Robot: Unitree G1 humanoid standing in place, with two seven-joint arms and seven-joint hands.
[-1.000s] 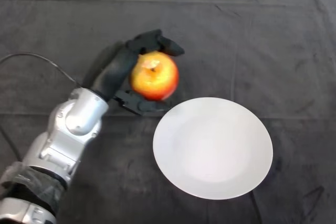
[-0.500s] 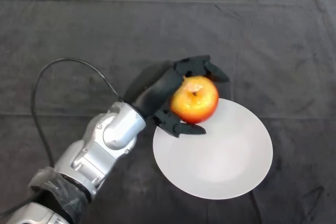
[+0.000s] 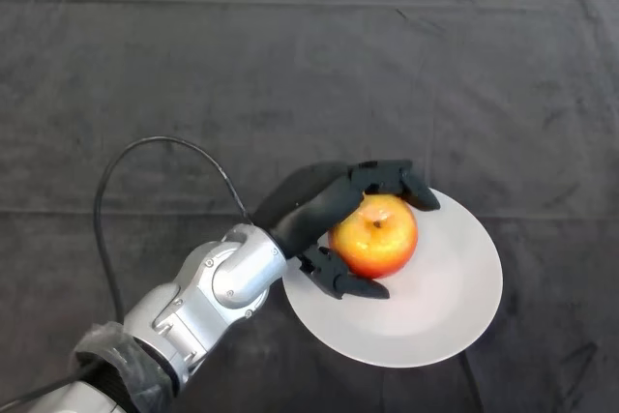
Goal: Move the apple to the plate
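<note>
A red and yellow apple (image 3: 375, 237) is over the left half of the white plate (image 3: 455, 287), stem up. My left hand (image 3: 324, 213) is shut on the apple: the fingers (image 3: 392, 181) curl over its far side and the thumb (image 3: 343, 278) hooks round its near side. Whether the apple rests on the plate or hangs just above it cannot be told. The silver-grey arm (image 3: 218, 282) reaches in from the lower left.
The plate lies on the dark cloth (image 3: 290, 65) right of centre, near the front. Creases run across the cloth at the back and right.
My hand has carried the apple right and toward me, from the cloth left of the plate to a spot over the plate's left half. The grip on it is unchanged.
</note>
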